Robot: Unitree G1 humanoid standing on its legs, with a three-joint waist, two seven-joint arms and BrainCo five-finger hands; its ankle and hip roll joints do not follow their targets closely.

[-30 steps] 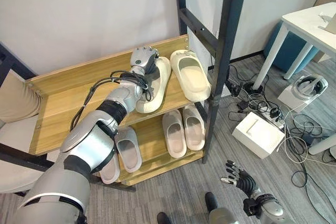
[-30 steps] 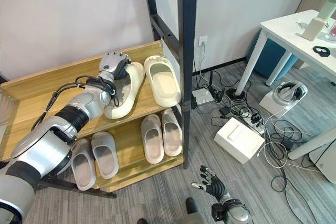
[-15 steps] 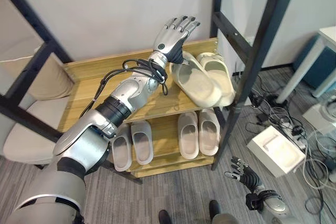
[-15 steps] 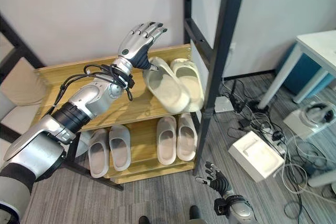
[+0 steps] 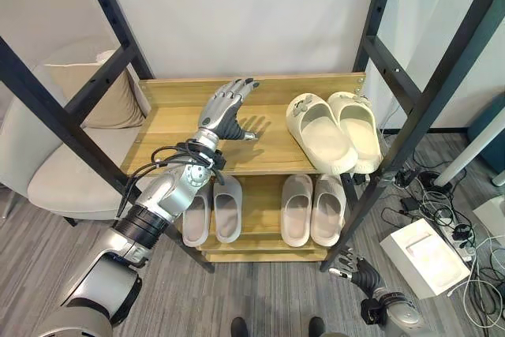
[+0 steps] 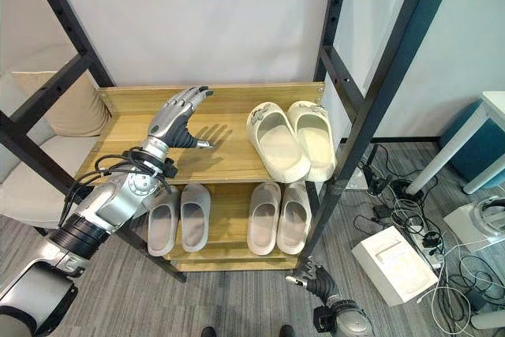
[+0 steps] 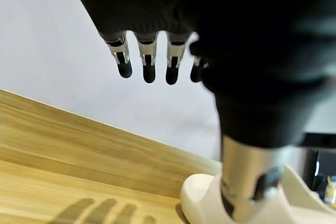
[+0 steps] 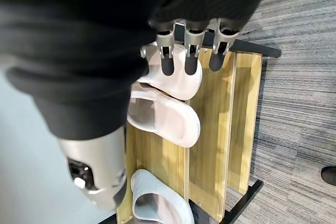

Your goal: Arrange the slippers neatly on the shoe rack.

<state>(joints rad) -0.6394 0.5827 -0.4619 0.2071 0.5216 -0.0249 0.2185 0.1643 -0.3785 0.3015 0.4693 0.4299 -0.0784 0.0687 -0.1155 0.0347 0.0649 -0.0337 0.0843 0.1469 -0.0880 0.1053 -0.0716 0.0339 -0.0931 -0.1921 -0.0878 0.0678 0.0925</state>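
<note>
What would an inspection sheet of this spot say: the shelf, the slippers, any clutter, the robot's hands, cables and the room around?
Surface: wooden shoe rack, two shelves in a black frame.
Job's things: cream slippers paired side by side on the top shelf's right end; grey slippers and pale slippers paired on the lower shelf.
Clutter: nothing seen on the shelves.
Hands: left hand open above the top shelf, holding nothing; right hand low by the floor, fingers relaxed, empty.
Cables: a tangle of cords on the floor right of the rack.
Surroundings: white box, white table leg, cushioned chair, grey carpet.
</note>
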